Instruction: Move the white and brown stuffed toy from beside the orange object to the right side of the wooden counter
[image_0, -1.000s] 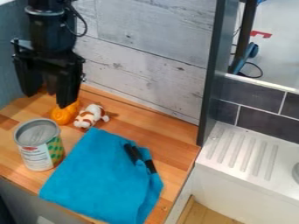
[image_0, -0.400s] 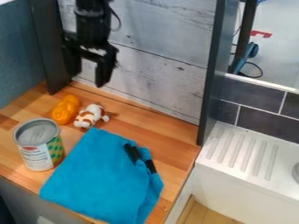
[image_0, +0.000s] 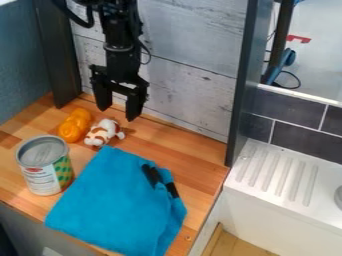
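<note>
Since the earlier frames, the gripper has shifted rightward across the view, rising and then dropping again; the objects on the wooden counter have kept their places. Nearest the camera: blue cloth, folded and lying flat, with black strips on its right part. Can upright just beside the cloth's left edge, label facing outward. White ridged surface to the right, beyond the counter's edge. Farther back: brown-and-white toy beyond the cloth's upper corner, orange object close at its left. End effector released, fingers apart, nothing between them; it hangs above the rear of the counter, near the toy, before the grey plank wall.
</note>
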